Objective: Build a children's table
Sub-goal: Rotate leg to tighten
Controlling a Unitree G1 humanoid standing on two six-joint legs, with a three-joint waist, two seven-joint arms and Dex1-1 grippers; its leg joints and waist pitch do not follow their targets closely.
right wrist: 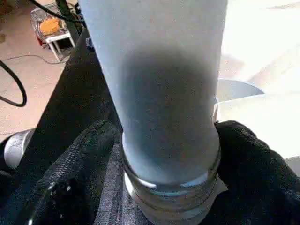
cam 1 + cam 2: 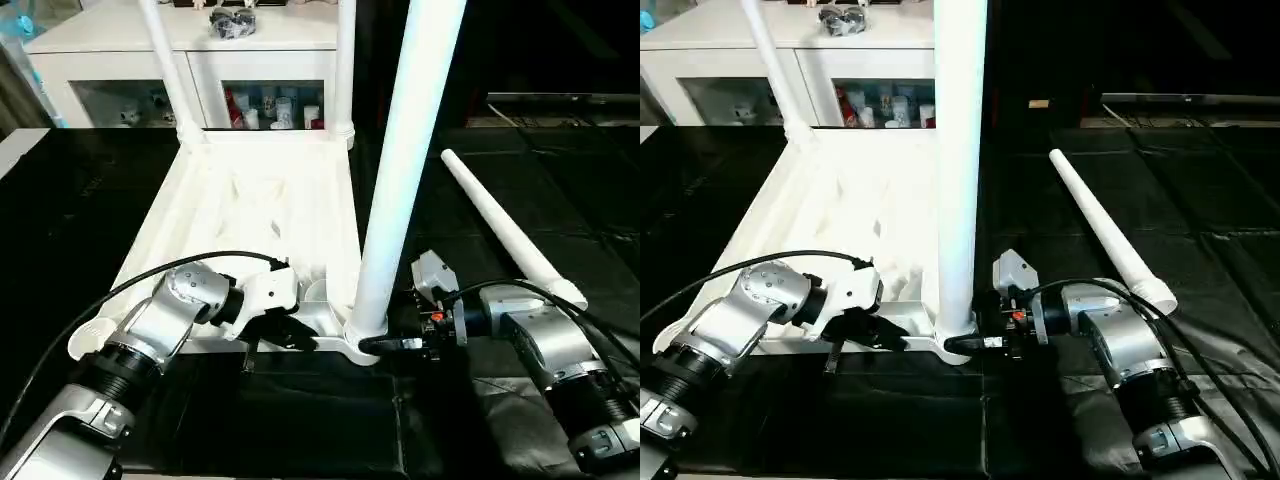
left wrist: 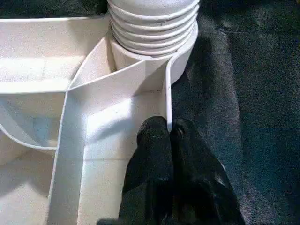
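Observation:
The white table top (image 2: 250,200) lies upside down on the black mat, ribs facing up. Two legs (image 2: 170,70) (image 2: 345,70) stand in its far corner sockets. A third leg (image 2: 405,160) stands upright in the near right socket (image 3: 180,61), showing a ribbed base (image 3: 152,23). My right gripper (image 2: 385,343) is shut on this leg just above the socket, one finger (image 1: 84,159) on each side. My left gripper (image 3: 168,133) is shut on the top's thin near rim (image 3: 166,93) beside that socket. The fourth leg (image 2: 510,232) lies loose on the mat to the right.
A white cabinet (image 2: 120,40) with glass doors stands behind the table top, with a dark bundle (image 2: 233,22) on it. Black mat (image 2: 560,170) covers the raised surface around the work. A black cable (image 2: 150,275) loops over my left forearm.

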